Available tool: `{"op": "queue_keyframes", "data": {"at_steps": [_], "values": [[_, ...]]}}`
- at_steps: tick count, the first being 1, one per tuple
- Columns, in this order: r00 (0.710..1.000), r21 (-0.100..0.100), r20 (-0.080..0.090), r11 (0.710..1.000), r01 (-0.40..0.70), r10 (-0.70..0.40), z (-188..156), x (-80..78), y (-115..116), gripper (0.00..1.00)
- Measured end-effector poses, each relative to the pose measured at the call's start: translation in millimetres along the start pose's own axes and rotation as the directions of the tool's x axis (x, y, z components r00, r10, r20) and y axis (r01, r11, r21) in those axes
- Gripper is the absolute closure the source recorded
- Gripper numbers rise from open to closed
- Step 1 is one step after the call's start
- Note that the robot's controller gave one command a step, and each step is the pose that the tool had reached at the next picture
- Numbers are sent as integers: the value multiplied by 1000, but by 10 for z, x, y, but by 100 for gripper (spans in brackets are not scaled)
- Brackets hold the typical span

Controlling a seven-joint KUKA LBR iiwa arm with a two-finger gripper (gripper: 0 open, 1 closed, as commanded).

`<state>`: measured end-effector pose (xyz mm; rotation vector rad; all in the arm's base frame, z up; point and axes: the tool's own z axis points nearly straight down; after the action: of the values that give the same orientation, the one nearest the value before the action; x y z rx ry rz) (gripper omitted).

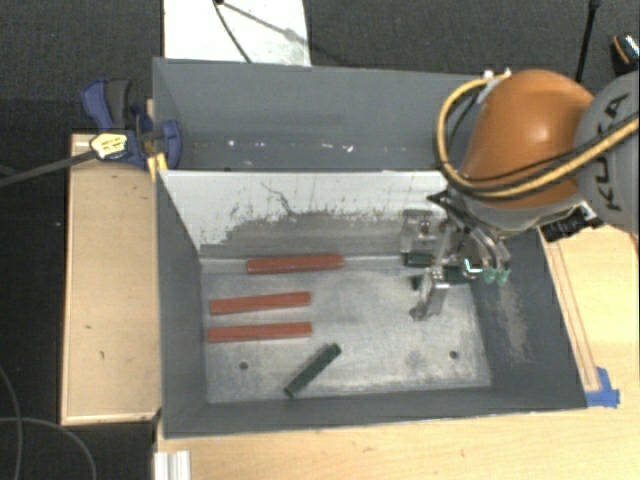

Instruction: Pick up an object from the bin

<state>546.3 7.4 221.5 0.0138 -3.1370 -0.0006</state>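
Well right of the dark bar [312, 368], the jaws hang over more dark bars; released or clenched, I cannot tell. Three red bars [260, 303] lie up-left of it. Best, I judge, to straddle one bar's narrow width, centred.

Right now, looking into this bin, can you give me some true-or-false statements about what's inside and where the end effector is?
Three reddish-brown bars lie in the bin's left half. True.
The dark bar nearest them lies parallel to them. False: it is tilted.
The end effector is above the reddish-brown bars. False: it is in the bin's right half, apart from them.
The dark bars lie apart from the reddish-brown bars. True.
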Motion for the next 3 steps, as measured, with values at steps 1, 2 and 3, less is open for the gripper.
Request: {"op": "queue_keyframes", "data": {"at_steps": [1, 2, 3], "values": [[1000, -2, -1, 1000, 25, -25, 1167, -170, 886, 0], [989, -4, 6, 989, -147, 147, 1503, -228, 1531, 0], [989, -5, 14, 989, -149, 149, 1469, -258, 1513, 100]]}}
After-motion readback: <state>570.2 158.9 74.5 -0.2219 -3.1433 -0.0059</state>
